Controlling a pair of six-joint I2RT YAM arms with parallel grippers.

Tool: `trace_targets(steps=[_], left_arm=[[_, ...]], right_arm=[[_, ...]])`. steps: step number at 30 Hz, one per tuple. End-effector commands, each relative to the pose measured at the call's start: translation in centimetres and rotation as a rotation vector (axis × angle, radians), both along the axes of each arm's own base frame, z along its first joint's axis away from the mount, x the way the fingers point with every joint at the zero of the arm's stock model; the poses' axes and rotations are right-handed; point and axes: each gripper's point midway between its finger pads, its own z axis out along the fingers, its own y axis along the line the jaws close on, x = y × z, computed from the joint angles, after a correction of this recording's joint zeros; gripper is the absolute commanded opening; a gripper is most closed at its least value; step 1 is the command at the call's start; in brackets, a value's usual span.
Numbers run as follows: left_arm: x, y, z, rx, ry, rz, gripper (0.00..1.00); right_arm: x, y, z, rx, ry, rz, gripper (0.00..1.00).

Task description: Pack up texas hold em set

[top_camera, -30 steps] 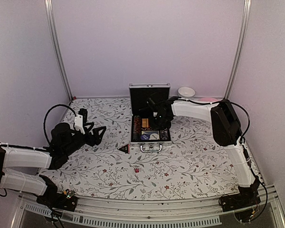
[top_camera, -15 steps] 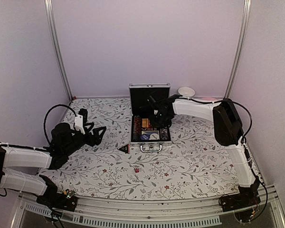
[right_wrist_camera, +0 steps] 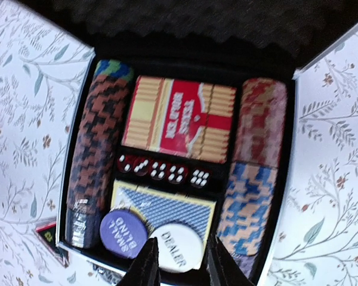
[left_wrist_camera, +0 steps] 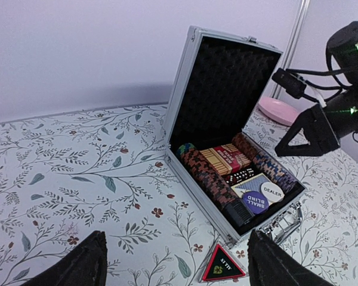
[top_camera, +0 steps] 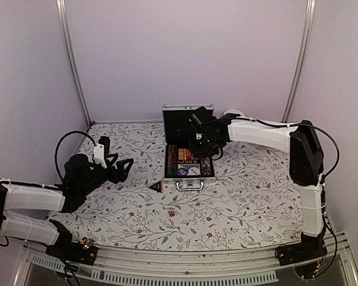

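— What can be read in the case?
— A blue disc says SMALL BLIND and a white disc beside it says DEALER. The red card pack has print, but it is too blurred to read. The triangle reads ALL IN
— Where is the case?
— Mid-desk, lid upright. Chips fill both side rows, and dice lie in a row below the pack. The triangle is outside on the desk, just off the front left corner
— And the claws?
— The right claw hangs over the front of the case, above the DEALER disc, fingers slightly parted, pinching nothing. The left claw is spread wide and empty, well left of the case, facing it, with the triangle near its right finger
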Motion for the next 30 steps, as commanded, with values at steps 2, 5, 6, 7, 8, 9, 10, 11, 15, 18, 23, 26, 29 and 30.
trace_targets(steps=[2, 5, 6, 7, 8, 9, 10, 11, 15, 18, 23, 26, 29, 30], left_arm=[[0.2, 0.5, 0.4, -0.001, -0.017, 0.018, 0.81], [0.1, 0.5, 0.4, -0.008, -0.015, 0.016, 0.81], [0.1, 0.5, 0.4, -0.011, -0.016, 0.014, 0.81], [0.1, 0.5, 0.4, -0.011, -0.016, 0.012, 0.81], [0.1, 0.5, 0.5, -0.013, -0.016, 0.011, 0.81], [0.0, 0.5, 0.5, -0.014, -0.016, 0.011, 0.81], [0.0, 0.4, 0.5, -0.014, -0.016, 0.009, 0.81], [0.0, 0.5, 0.5, -0.015, -0.016, 0.010, 0.81], [-0.1, 0.5, 0.6, -0.019, -0.018, 0.008, 0.81], [-0.2, 0.4, 0.6, -0.020, -0.019, 0.006, 0.81], [-0.2, 0.5, 0.7, -0.021, -0.020, 0.006, 0.81], [-0.2, 0.5, 0.7, -0.020, -0.020, 0.008, 0.81], [-0.2, 0.5, 0.6, -0.020, -0.019, 0.007, 0.81], [-0.2, 0.5, 0.6, -0.021, -0.018, 0.006, 0.81]], right_arm=[[-8.1, 4.0, -0.7, -0.004, 0.078, 0.154, 0.29], [-11.8, 5.8, -2.2, -0.037, 0.139, 0.207, 0.30], [-12.9, 6.5, -2.9, -0.044, 0.160, 0.216, 0.30], [-14.2, 7.4, -3.3, -0.048, 0.177, 0.235, 0.30], [-15.0, 8.0, -3.7, -0.043, 0.195, 0.239, 0.31], [-15.8, 8.5, -4.1, -0.039, 0.214, 0.240, 0.32], [-16.5, 8.9, -4.6, -0.038, 0.230, 0.244, 0.34], [-17.1, 9.1, -5.0, -0.036, 0.247, 0.242, 0.34], [-19.1, 9.7, -6.7, -0.054, 0.296, 0.231, 0.34], [-19.7, 9.7, -7.6, -0.066, 0.318, 0.221, 0.32], [-19.9, 9.4, -8.0, -0.083, 0.329, 0.212, 0.31], [-20.3, 9.0, -8.2, -0.096, 0.345, 0.210, 0.30], [-20.5, 9.0, -8.0, -0.092, 0.350, 0.213, 0.30], [-20.6, 9.2, -8.0, -0.087, 0.352, 0.216, 0.30]])
